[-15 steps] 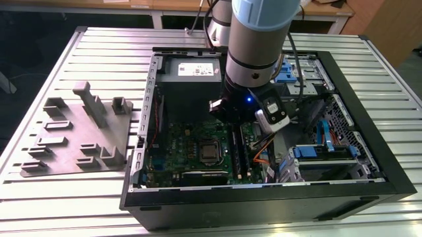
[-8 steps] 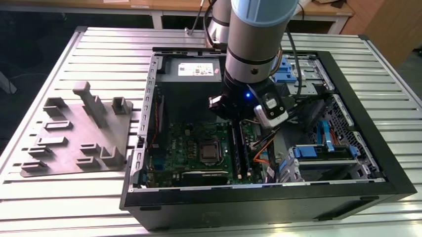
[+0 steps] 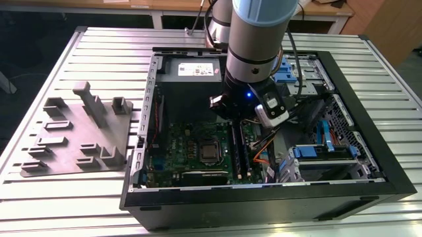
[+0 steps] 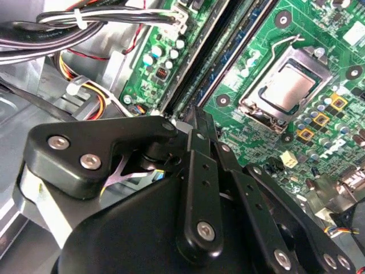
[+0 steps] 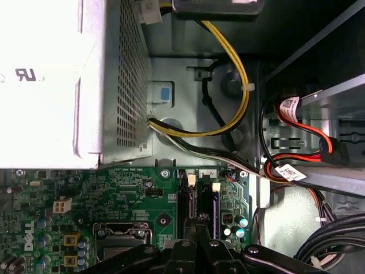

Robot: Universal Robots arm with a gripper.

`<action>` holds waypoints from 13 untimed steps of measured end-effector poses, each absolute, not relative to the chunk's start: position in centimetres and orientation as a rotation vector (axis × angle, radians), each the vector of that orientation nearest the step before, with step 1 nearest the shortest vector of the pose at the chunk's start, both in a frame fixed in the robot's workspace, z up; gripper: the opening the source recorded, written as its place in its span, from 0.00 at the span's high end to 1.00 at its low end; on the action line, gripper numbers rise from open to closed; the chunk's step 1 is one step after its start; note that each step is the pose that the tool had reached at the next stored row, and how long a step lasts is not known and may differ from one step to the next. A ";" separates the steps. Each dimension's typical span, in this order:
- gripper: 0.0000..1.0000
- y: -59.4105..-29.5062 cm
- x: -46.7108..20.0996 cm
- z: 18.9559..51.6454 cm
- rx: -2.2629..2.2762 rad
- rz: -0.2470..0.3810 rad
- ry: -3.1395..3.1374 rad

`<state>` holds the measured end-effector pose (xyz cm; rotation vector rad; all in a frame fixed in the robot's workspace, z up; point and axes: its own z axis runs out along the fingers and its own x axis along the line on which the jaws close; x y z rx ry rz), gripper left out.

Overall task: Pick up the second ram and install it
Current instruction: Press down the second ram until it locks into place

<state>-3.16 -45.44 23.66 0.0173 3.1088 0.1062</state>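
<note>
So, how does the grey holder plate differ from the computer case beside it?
The grey holder plate is low and flat with small upright blocks; the computer case is a deep black open box. The case is much larger. The arm reaches into the case, away from the plate. Both rest on the slatted table.

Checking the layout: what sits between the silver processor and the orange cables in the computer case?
In the exterior view, the long black memory slots run between the processor and the orange cables.
</note>
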 end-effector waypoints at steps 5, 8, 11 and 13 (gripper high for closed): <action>0.90 -45.0 -3.2 23.5 0.017 0.107 3.109; 0.90 -44.9 -3.2 23.2 0.017 0.106 3.109; 0.90 -44.9 -3.2 23.1 0.017 0.105 3.109; 0.90 -44.5 -3.2 23.1 0.017 0.106 3.109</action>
